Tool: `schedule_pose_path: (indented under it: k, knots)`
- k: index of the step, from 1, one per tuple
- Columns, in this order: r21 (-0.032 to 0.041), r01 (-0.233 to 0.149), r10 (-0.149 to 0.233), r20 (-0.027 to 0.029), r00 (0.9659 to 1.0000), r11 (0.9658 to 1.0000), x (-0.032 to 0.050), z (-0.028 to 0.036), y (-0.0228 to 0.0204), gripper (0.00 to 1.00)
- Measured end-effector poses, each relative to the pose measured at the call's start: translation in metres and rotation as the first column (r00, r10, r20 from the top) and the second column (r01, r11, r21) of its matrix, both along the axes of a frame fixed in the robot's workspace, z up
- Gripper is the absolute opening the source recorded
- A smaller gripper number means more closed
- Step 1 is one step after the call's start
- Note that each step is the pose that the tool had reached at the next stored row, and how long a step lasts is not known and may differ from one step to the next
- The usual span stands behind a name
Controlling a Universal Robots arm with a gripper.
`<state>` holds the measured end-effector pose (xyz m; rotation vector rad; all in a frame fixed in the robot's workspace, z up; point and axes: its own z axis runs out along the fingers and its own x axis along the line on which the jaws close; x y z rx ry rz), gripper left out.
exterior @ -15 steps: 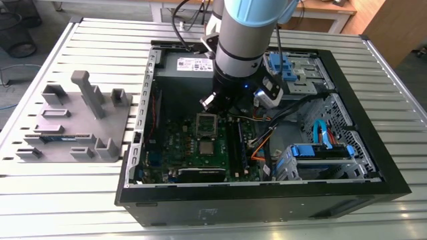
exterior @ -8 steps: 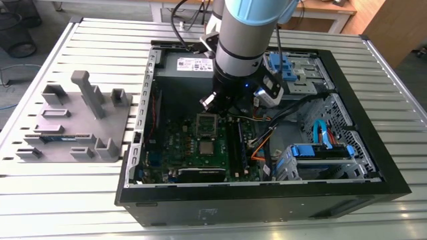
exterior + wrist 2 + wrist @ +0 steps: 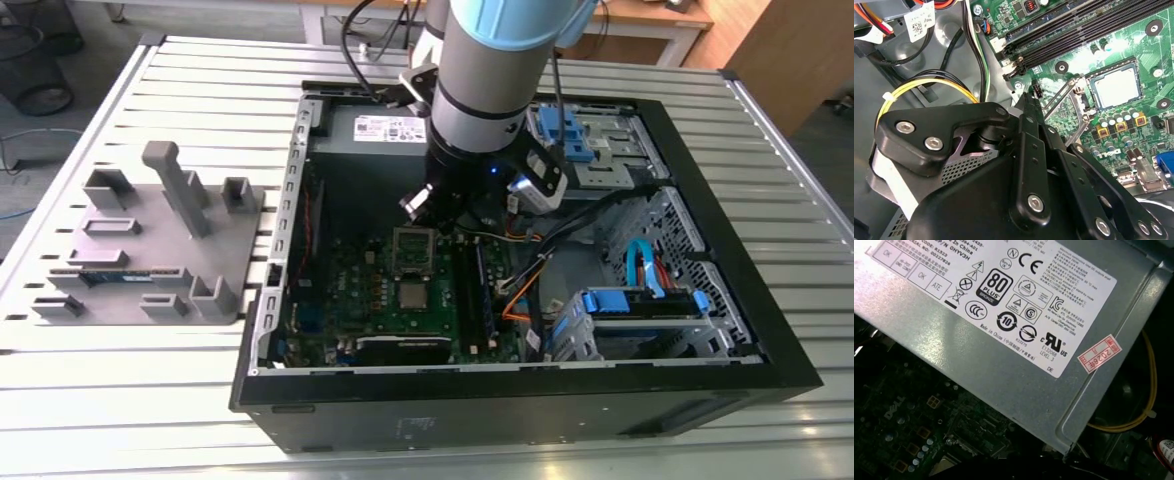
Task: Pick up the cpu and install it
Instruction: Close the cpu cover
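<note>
One slatted metal table carries one open black computer case and, at the exterior view's left, one grey fixture block. One robot arm reaches down into the case. Inside lie one grey power supply bearing one white label and one small red-edged sticker, one green motherboard, and two blue-trimmed drive brackets. The gripper hangs over the board near the socket; it is pressed together, holding nothing. The single cpu lies flat in its socket, silver top up, apart from the gripper, with the metal retention frame swung open beside it and three yellow-framed components just next to it
</note>
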<state>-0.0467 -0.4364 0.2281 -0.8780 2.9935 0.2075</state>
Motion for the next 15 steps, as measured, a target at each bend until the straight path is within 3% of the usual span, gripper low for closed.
schedule_pose_path:
  k: [6,15]
  knots:
    - [-0.0004,-0.042,0.042,0.0001,0.9991,0.9991,0.0,0.0,0.0,0.11]
    - [-0.0002,-0.052,0.052,0.0001,0.9986,0.9986,0.0,0.0025,0.0001,0.11]
